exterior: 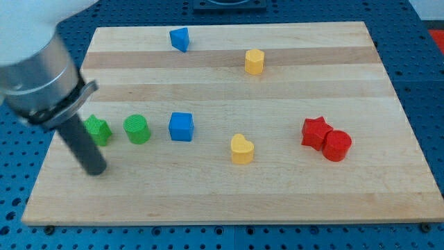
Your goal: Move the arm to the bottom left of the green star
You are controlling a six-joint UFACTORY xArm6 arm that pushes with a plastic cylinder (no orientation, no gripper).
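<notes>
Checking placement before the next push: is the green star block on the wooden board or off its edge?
On. The green star block lies flat on the wooden board, near its left edge, partly hidden by my rod.

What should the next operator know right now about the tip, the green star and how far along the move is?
Tip: my tip rests on the wooden board near the view's left edge, just below and slightly left of the green star.
Blocks: the green star sits at the view's left, with a green cylinder and a blue cube in a row to its right. The rod partly covers the star's left side.
Done: the tip looks to be at the star's bottom left already.
Left: probably nothing, or at most a small nudge further left; avoid bumping the star.
</notes>
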